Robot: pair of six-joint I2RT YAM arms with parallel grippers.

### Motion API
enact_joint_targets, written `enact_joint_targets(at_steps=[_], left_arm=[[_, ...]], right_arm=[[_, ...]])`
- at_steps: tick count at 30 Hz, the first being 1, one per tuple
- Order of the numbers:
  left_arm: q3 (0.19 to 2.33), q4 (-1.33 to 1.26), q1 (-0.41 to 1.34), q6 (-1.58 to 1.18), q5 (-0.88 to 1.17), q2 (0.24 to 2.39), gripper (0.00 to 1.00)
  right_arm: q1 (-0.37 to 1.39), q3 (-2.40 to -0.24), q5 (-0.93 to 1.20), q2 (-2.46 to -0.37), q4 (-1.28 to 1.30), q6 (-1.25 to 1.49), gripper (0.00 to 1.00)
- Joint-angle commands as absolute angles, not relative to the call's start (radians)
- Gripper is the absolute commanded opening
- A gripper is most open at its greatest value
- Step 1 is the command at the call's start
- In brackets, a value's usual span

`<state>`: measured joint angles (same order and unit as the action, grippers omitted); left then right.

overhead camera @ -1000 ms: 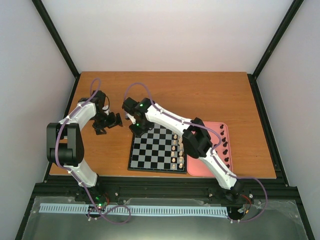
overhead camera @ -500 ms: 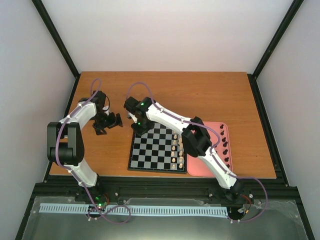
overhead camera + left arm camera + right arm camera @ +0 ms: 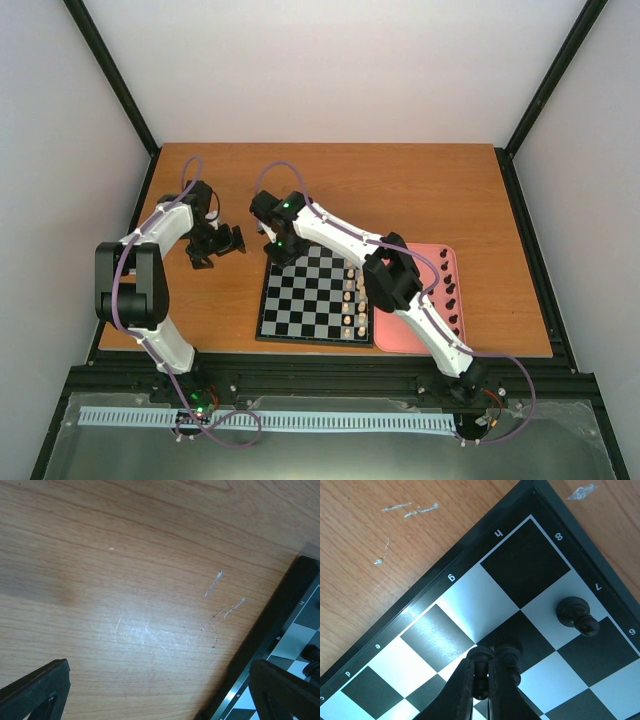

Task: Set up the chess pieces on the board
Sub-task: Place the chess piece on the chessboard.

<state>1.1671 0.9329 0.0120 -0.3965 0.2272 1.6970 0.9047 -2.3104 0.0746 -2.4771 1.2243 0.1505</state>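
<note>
From above, the right claw [image 3: 278, 255] hangs over the board's [image 3: 300, 300] far left corner, the left claw [image 3: 215, 245] over the table [image 3: 400, 190] beside it; black pieces [image 3: 452, 300] line the pink tray [image 3: 436, 252]. Left wrist: fingers [image 3: 35, 690] spread wide above wood. Right wrist: fingers pinch a black piece [image 3: 481, 672] over the corner squares, a pawn [image 3: 577, 615] standing near the 7.

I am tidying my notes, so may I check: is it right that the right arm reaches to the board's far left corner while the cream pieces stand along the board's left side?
Not quite: the top view shows the cream pieces along the board's right side, beside the pink tray. The right arm does reach to the far left corner.
</note>
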Motion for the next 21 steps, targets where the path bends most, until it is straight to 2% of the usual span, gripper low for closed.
enact_joint_targets(at_steps=[1, 21], left_arm=[[1.203, 0.93, 0.008, -0.397, 0.216, 1.711, 1.0], [1.209, 0.93, 0.007, -0.398, 0.216, 1.717, 1.0]], right_arm=[[0.899, -2.347, 0.045, -2.503, 1.242, 0.155, 0.03], [0.912, -2.349, 0.098, -2.462, 1.244, 0.124, 0.03]])
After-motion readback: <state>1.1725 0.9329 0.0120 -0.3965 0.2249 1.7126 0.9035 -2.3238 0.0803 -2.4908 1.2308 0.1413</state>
